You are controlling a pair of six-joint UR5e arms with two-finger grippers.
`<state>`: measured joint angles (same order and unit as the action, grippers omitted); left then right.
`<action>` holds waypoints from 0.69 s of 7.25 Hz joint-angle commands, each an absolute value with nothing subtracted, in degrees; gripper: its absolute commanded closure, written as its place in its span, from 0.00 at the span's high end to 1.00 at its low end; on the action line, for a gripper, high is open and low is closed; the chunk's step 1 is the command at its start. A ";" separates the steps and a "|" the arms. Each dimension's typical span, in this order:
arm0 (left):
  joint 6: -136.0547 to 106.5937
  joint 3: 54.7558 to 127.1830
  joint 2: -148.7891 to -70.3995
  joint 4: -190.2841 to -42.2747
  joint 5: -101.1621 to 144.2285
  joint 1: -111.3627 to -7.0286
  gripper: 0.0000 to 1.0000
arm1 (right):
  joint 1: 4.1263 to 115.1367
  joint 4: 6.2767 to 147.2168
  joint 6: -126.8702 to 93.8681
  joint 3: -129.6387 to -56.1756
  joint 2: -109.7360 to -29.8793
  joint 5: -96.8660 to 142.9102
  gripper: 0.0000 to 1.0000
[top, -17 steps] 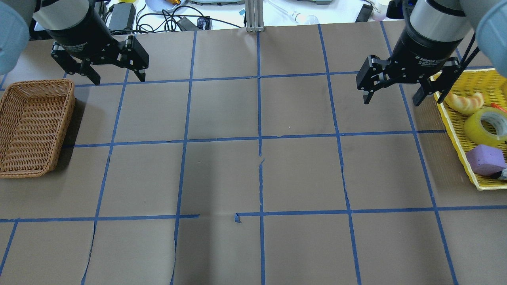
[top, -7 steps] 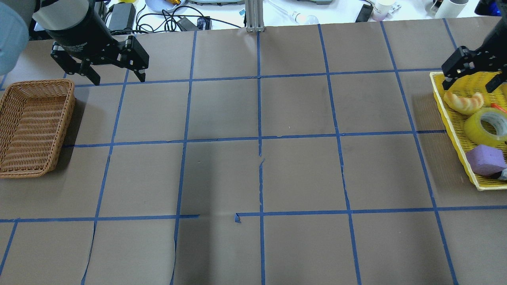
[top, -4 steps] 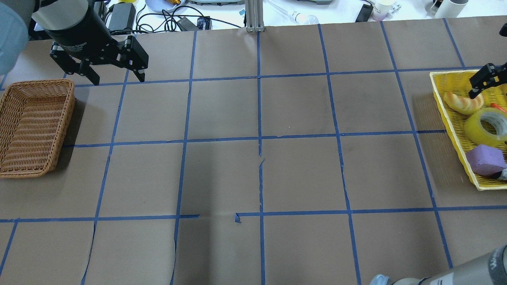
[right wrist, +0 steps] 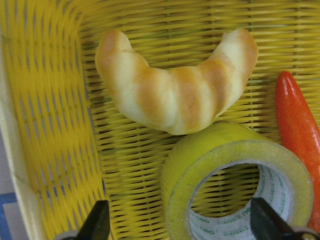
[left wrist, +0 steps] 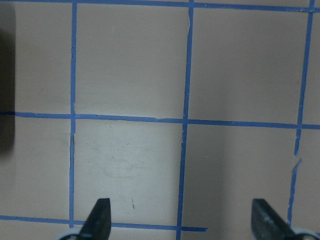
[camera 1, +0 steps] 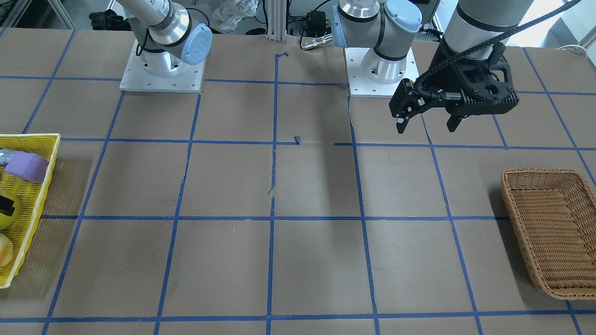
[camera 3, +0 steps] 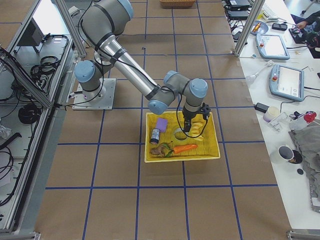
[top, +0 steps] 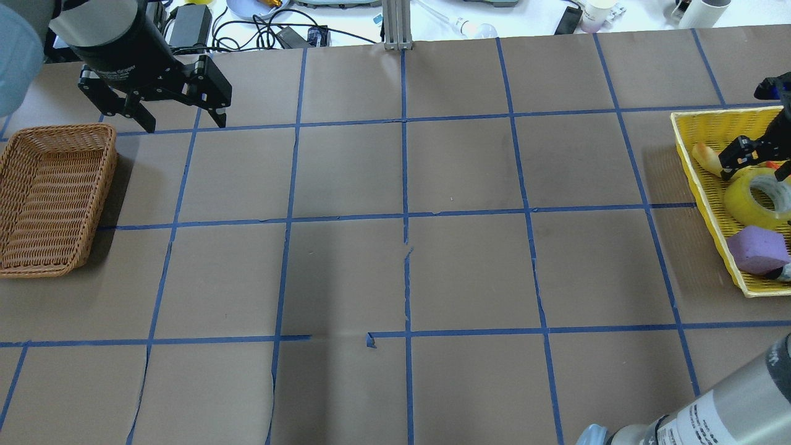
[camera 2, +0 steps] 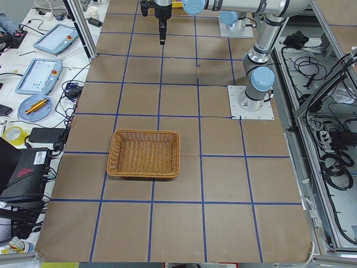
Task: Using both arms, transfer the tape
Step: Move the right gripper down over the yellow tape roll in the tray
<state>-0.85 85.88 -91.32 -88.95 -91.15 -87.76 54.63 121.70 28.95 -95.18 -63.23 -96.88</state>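
Observation:
The yellow tape roll (top: 755, 199) lies flat in the yellow tray (top: 704, 204) at the table's right edge, its pale core facing up (right wrist: 200, 165). My right gripper (top: 759, 165) hangs open just over it. In the right wrist view (right wrist: 181, 225) one fingertip (right wrist: 97, 222) is beside the roll and the other is over its far side. The right gripper and tape (camera 3: 178, 134) also show in the exterior right view. My left gripper (top: 183, 120) is open and empty above the bare table beyond the wicker basket (top: 62, 128).
The tray also holds a croissant (right wrist: 175, 95) touching the roll, an orange carrot (right wrist: 297, 130) and a purple block (top: 757, 248). The wicker basket (camera 1: 549, 174) is empty. Blue tape lines grid the brown table. Cables and devices lie beyond its far edge.
My right gripper has swung from the table's right-middle out over the yellow tray and come down over the tape roll, staying open. The left arm has not moved.

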 commanded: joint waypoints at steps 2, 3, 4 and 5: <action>-0.79 85.87 -91.32 -88.95 -91.14 -87.71 1.00 | 54.58 123.22 26.12 -98.69 -62.84 -98.61 0.97; -0.88 85.96 -91.32 -88.95 -91.14 -87.71 1.00 | 54.58 123.31 26.02 -99.05 -62.67 -98.61 0.83; -0.79 85.96 -91.32 -88.95 -91.14 -87.80 1.00 | 54.49 123.40 26.02 -99.05 -62.67 -98.61 0.53; -0.79 85.96 -91.32 -88.95 -91.14 -87.72 1.00 | 54.49 123.40 26.10 -98.97 -62.58 -98.44 0.38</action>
<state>-0.81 85.94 -91.32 -88.95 -91.14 -87.74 54.52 123.35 26.11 -98.94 -62.67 -98.57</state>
